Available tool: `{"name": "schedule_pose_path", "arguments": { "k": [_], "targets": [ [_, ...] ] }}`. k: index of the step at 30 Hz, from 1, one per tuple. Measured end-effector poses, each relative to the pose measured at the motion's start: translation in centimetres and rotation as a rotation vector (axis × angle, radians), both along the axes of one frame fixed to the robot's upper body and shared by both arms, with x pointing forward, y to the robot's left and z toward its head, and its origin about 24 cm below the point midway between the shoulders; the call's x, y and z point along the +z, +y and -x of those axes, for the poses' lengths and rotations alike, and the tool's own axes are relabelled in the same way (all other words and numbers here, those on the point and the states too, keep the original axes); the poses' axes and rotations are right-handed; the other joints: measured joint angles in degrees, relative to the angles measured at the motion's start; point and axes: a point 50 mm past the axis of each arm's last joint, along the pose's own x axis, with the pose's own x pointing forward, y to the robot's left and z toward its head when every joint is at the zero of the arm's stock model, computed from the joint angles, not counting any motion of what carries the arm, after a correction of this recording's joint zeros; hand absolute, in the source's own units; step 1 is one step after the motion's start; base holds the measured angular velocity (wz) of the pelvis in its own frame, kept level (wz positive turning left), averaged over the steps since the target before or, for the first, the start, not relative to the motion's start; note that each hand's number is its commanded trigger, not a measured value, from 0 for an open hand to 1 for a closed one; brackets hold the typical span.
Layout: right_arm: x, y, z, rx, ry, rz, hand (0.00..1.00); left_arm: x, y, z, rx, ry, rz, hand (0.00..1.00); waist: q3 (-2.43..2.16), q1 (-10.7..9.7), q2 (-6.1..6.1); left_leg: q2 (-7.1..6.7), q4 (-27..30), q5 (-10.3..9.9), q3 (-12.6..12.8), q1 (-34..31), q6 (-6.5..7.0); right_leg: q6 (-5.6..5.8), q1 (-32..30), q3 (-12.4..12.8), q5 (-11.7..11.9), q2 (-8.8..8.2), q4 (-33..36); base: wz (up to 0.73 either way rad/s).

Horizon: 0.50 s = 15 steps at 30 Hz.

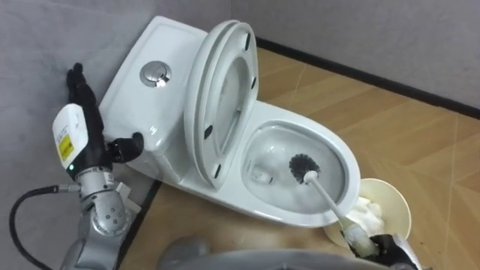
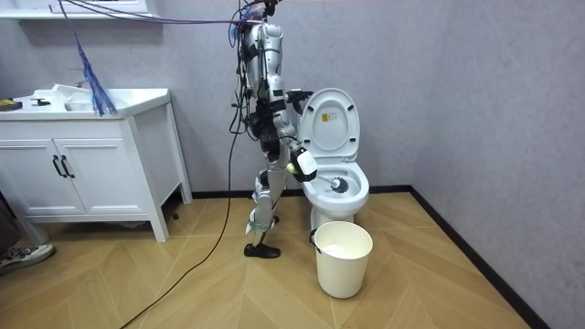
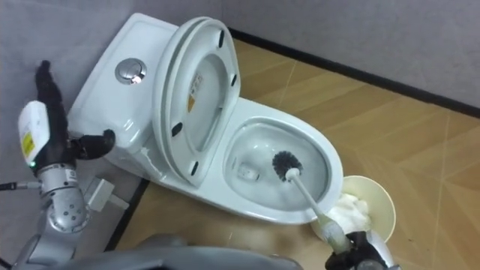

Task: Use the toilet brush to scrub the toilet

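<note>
1. The right hand [image 1: 390, 249] is nearest, low down. Its fingers are curled tight round the end of the toilet brush [image 1: 303, 167].
2. Just beside those fingers stands a pale bucket [image 1: 396, 204] with white stuff inside.
3. From the fingers the brush's white stick slants up and away. Its dark bristly head sits inside the toilet bowl [image 1: 315, 127].
4. The left hand [image 1: 88, 120] holds nothing. Its fingers point straight up and its thumb sticks out toward the tank [image 1: 139, 101].
5. Past that thumb the seat [image 1: 201, 112] stands up. A round silver button [image 1: 156, 73] sits on the tank.
</note>
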Motion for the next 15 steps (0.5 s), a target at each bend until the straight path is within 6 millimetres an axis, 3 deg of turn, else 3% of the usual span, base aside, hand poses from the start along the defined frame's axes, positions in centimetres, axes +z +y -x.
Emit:
{"name": "schedule_pose_path", "arguments": {
  "k": [8, 15],
  "targets": [
    [0.9, -1.1, -3.0, 0.075, -0.049, 0.038, 1.00, -0.2, 0.0, -0.2, -0.081, 0.049, -0.028, 0.00, 0.19, -0.44, 0.64, -0.01, -0.37, 0.61, 0.42, -1.31, 0.22, -0.12, -2.23, 0.51, 0.07, -0.35, 1.15, -0.02],
    [2.7, -2.7, -7.5, 0.187, -0.119, 0.119, 1.00, -2.6, -1.6, -0.2, -0.207, 0.184, -0.002, 0.00, 0.65, 0.81, 1.59, -0.06, -0.25, 2.96, 0.16, -6.83, 0.34, -0.51, -8.74, 0.44, 0.29, -0.99, 4.70, 0.02]
  ]
}}
